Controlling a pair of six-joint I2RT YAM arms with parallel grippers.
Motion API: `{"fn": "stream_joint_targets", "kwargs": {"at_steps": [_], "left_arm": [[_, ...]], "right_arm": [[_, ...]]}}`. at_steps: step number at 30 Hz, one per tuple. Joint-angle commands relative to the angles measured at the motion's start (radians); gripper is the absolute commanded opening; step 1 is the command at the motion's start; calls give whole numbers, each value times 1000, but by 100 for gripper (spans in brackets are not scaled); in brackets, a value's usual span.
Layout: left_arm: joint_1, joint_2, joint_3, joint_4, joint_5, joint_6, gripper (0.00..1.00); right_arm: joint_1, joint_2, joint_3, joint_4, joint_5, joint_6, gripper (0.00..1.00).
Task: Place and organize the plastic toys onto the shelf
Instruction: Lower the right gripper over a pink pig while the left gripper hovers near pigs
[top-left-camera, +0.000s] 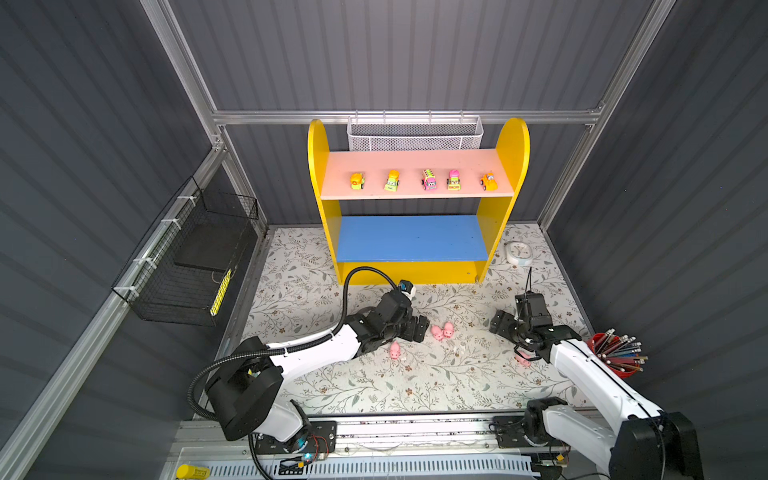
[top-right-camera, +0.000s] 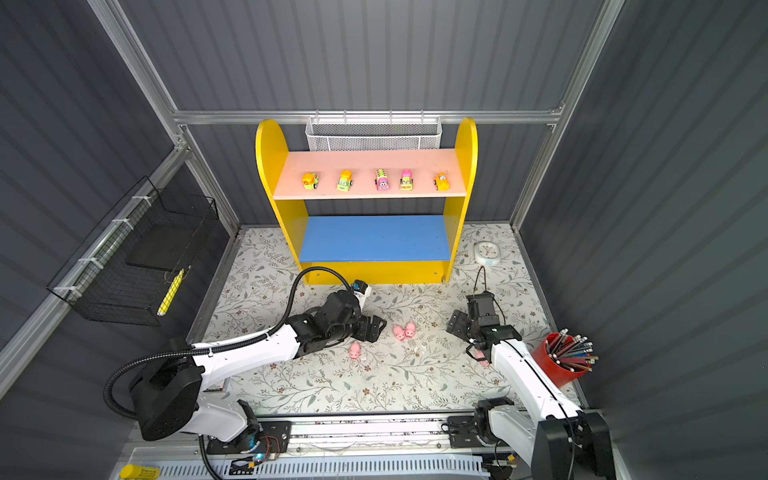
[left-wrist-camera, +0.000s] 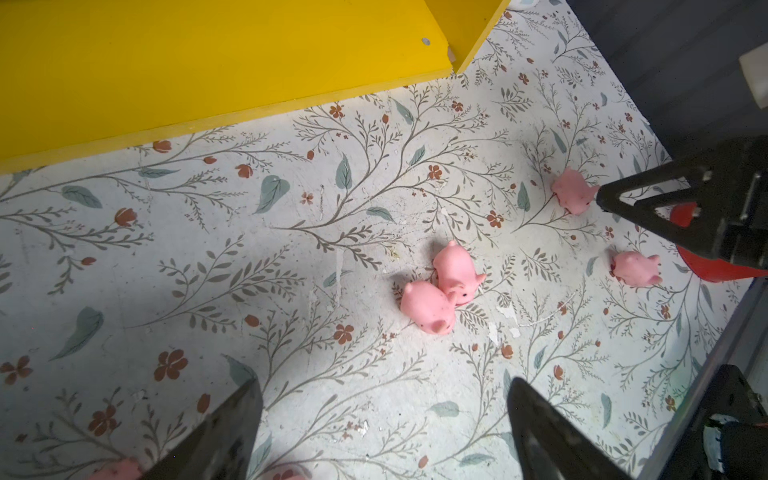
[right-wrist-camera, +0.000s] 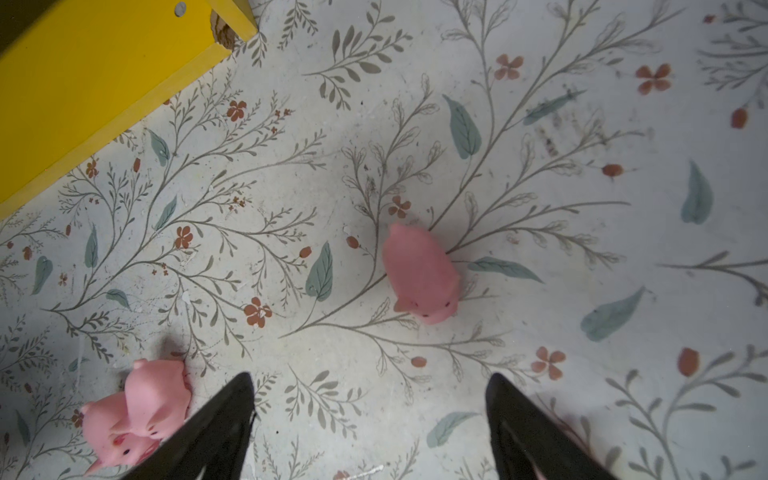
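In both top views: looking down from high, well in front of shelf (top-left-camera: 318, 166), facing its open front; whole cell covered, framing near-identical, slight sideways shift. In left wrist view: close above floral mat (left-wrist-camera: 208, 257) before shelf base, angled toward it. In right wrist view: closer still, off shelf's front corner. Shared by wrist views: pig pair (left-wrist-camera: 430, 309), lone pig (left-wrist-camera: 571, 193).

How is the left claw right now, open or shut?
Open. The left gripper shows its two fingers spread wide apart over bare mat, holding nothing; two pigs lie ahead of it.
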Motion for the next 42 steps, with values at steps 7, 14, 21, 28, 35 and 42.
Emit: {"fn": "stream_joint_targets", "kwargs": {"at_steps": [7, 14, 21, 28, 35, 42], "left_arm": [[-5, -65, -11, -21, -6, 32, 93], [-5, -112, -50, -33, -24, 34, 93], [-6, -153, -95, -42, -41, 26, 93], [-5, -211, -124, -80, -77, 31, 94], [-6, -257, -156, -91, -87, 20, 94], [-6, -308, -179, -123, -107, 20, 94]], "right_arm": [[-60, 99, 35, 68, 5, -4, 90], [-106, 171, 59, 93, -47, -38, 90], [-109, 237, 72, 120, -104, -46, 86], [-109, 273, 77, 125, -114, -39, 82], [-109, 317, 90, 115, -110, -31, 71], [-108, 333, 99, 102, -107, -25, 57]]}}
